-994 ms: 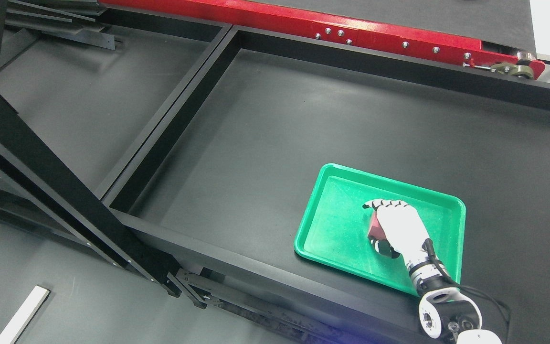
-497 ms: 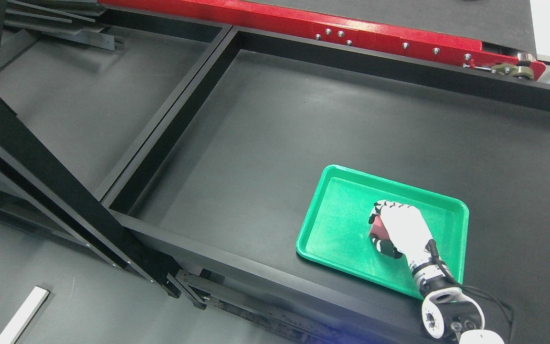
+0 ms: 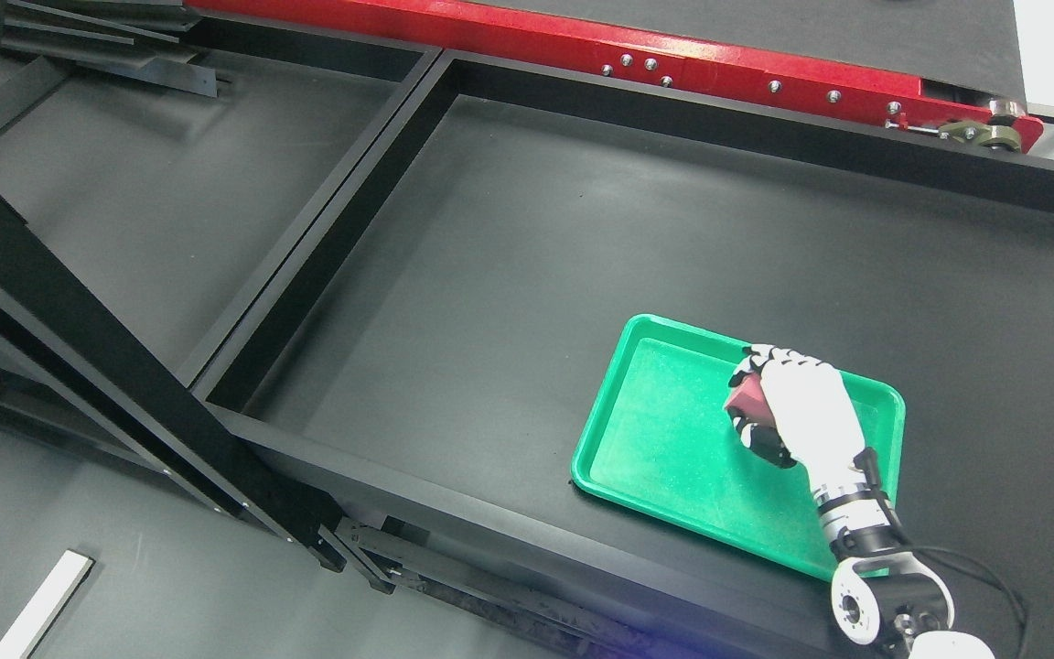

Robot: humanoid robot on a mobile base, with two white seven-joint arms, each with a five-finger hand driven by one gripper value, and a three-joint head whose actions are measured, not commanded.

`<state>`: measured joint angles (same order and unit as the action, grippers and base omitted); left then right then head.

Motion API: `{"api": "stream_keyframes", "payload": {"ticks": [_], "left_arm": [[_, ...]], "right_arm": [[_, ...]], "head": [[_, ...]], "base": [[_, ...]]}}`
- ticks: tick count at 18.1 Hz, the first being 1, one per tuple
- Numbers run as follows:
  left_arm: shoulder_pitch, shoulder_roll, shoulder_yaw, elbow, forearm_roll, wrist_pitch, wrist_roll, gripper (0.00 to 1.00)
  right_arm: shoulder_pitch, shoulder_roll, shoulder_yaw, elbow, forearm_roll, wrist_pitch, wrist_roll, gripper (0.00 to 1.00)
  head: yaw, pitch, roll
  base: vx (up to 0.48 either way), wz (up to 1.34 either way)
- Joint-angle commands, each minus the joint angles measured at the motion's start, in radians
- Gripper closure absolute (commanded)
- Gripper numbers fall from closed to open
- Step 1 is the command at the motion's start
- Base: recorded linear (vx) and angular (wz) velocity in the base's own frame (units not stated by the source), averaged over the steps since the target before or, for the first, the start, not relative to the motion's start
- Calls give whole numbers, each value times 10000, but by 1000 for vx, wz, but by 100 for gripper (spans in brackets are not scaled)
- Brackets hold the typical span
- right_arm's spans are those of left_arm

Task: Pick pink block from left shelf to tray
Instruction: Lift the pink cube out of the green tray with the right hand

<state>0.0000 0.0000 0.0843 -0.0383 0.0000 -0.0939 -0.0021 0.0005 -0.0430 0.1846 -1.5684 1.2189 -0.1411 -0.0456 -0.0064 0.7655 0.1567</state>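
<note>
Black steel beams (image 3: 97, 339) slant across the left, matte and square-edged, beside the dark, faintly speckled shelf floor (image 3: 527, 265), with a glossy red rail (image 3: 582, 46) studded with bolts along the top. Further right lies the green plastic tray (image 3: 664, 448), rectangular with rounded corners and a raised lip. The pink block (image 3: 747, 397) sat lower in the tray a moment ago; it has since moved up toward the far rim, over the tray's upper right part. The white right hand (image 3: 797, 416), black at the knuckle joints, has its fingers curled around the block, gripping it firmly.
</note>
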Motion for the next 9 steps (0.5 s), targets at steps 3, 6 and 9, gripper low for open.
{"api": "stream_keyframes", "payload": {"ticks": [3, 6, 9], "left_arm": [[-107, 174, 0, 0, -15, 4, 5, 0], [-107, 174, 0, 0, -15, 4, 5, 0], [-108, 174, 0, 0, -15, 4, 5, 0]], "right_arm": [[41, 0, -956, -668, -1144, -31, -3056, 100], [72, 0, -956, -699, -1206, -31, -3164, 100], [87, 1, -956, -715, -1206, -31, -3210, 100]], "head": [[0, 0, 0], [0, 0, 0], [0, 0, 0]], "base": [[0, 0], [0, 0], [0, 0]]}}
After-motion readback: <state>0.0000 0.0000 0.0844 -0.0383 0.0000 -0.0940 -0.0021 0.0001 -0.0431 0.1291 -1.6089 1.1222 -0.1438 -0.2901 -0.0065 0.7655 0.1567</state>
